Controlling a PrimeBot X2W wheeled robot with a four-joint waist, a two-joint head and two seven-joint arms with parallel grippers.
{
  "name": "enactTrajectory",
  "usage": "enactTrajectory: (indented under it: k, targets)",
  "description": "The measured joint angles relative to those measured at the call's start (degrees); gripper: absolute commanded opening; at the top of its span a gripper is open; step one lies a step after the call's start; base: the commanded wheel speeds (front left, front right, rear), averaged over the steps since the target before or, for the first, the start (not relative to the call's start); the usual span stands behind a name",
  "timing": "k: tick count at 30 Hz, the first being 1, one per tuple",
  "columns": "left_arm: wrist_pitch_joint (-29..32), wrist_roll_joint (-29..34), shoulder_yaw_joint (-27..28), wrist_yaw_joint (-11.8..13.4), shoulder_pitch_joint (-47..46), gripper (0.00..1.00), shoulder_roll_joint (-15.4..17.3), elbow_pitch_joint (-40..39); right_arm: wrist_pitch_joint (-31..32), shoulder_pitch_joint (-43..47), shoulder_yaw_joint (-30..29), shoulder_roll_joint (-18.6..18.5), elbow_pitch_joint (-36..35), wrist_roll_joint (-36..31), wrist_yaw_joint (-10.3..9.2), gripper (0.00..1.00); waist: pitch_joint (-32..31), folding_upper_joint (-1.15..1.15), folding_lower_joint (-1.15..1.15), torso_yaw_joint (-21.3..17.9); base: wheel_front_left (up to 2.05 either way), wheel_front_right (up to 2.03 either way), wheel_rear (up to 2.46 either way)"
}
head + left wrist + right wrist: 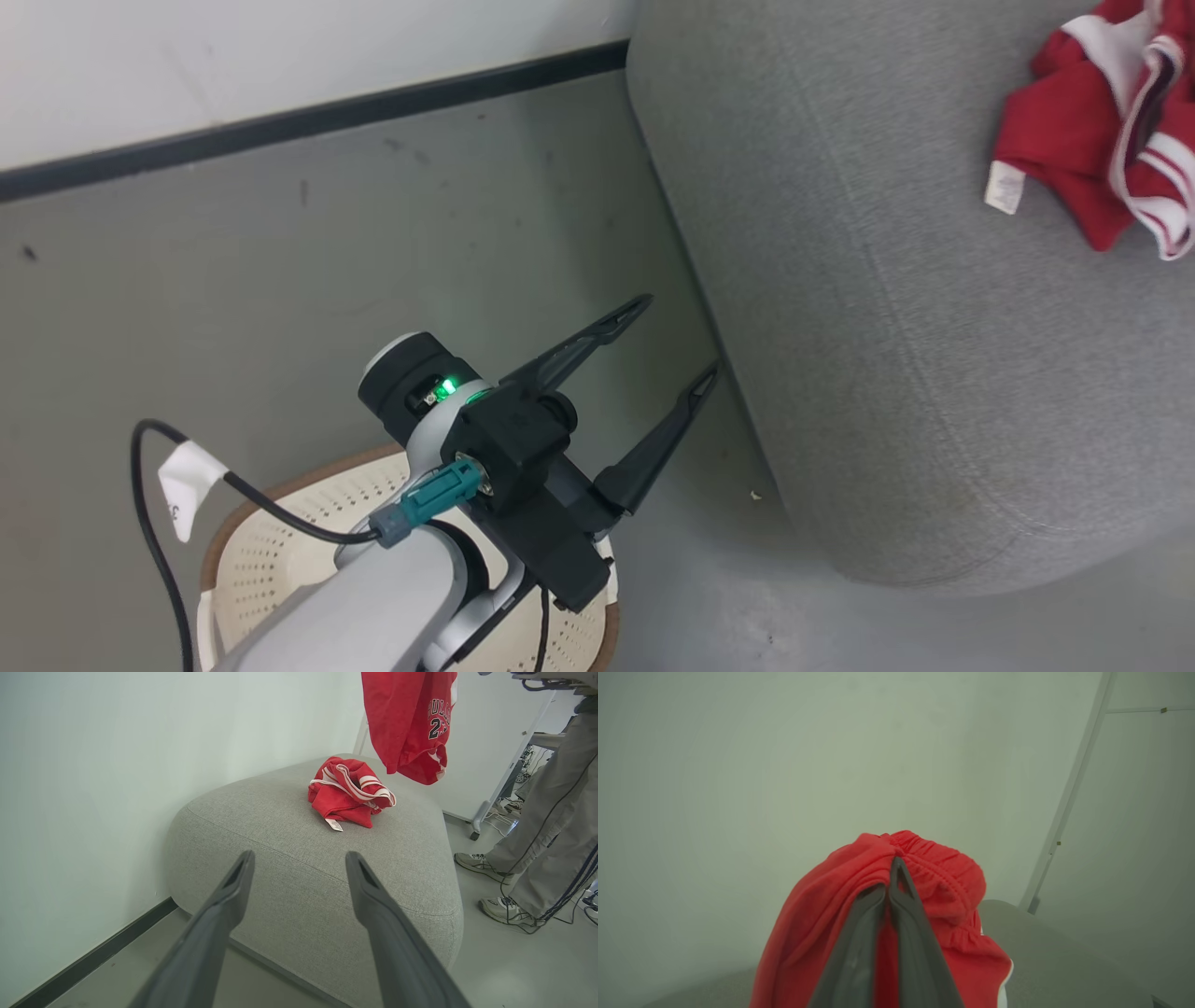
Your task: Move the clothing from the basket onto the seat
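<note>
In the head view one basket (280, 493) is sitting at lower left beneath the left arm; the left pincer (677, 336) is gaping open, holding nothing, over bare floor (467, 233) beside the one seat (887, 373); a crumpled garment (1074, 140) is lying there, bare cushion around it; the left wrist view is adding a second garment, the shorts (406, 718), hanging above the seat, a person's legs (551, 812) standing rightward; the right pincer (889, 877) is clamping the shorts' waistband.
</note>
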Motion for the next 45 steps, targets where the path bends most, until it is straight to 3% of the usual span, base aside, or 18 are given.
enactTrajectory:
  k: [3,6,10,19,20,21,22,36,45]
  targets:
    - [0.30,0.01,0.31,0.00,-1.01,1.00,0.77,-0.30,-0.01,-2.16,0.21,0.97,0.73,-1.36,-1.75,0.00,1.88,0.00,0.00,1.29,0.00,0.00,0.00]
    - [0.33,0.09,0.64,-0.35,-1.82,1.00,0.87,-0.31,-0.01,-3.25,2.00,4.54,1.23,-2.76,-2.92,0.00,3.54,0.00,0.00,2.52,0.00,0.00,0.00]
    - [0.26,0.09,0.73,-0.49,-2.26,1.00,0.79,0.52,0.03,-3.36,7.04,9.06,3.00,-6.02,-2.63,0.00,4.99,0.00,0.00,4.13,0.00,0.00,0.00]
    - [-0.85,0.02,0.94,-0.96,-2.50,1.00,0.64,2.55,5.52,-3.37,13.89,11.81,10.50,-11.28,-0.85,0.02,4.62,0.00,0.00,5.72,0.00,0.00,0.00]
    - [-0.87,-0.02,1.02,-0.96,-2.48,1.00,0.65,2.74,6.70,-3.37,13.94,12.15,11.71,-11.12,-0.83,0.22,4.38,-0.01,-0.01,5.68,0.00,0.00,0.00]
    - [-1.25,-0.03,1.04,-0.96,-2.48,1.00,0.66,2.91,7.65,-3.38,14.05,12.33,12.92,-11.09,-0.55,0.72,4.15,-0.01,-0.01,5.63,0.00,0.00,0.00]
    - [-1.35,-0.03,1.05,-0.97,-2.47,1.00,0.63,3.07,8.15,-3.38,14.12,12.43,13.80,-10.92,-0.31,1.00,3.92,0.00,-0.01,5.57,0.00,0.00,0.00]
    - [-4.35,-0.98,1.34,-1.22,-1.18,1.00,0.46,7.08,12.95,-4.28,15.55,14.99,21.43,-10.15,3.52,1.00,-0.78,-0.01,-0.01,4.78,0.00,0.00,0.00]
    - [-7.04,-2.82,2.09,-1.36,2.16,1.00,0.41,9.71,9.85,-1.86,16.38,15.50,21.51,-10.15,5.44,1.00,-6.49,-0.02,-0.02,4.08,0.00,0.00,0.00]
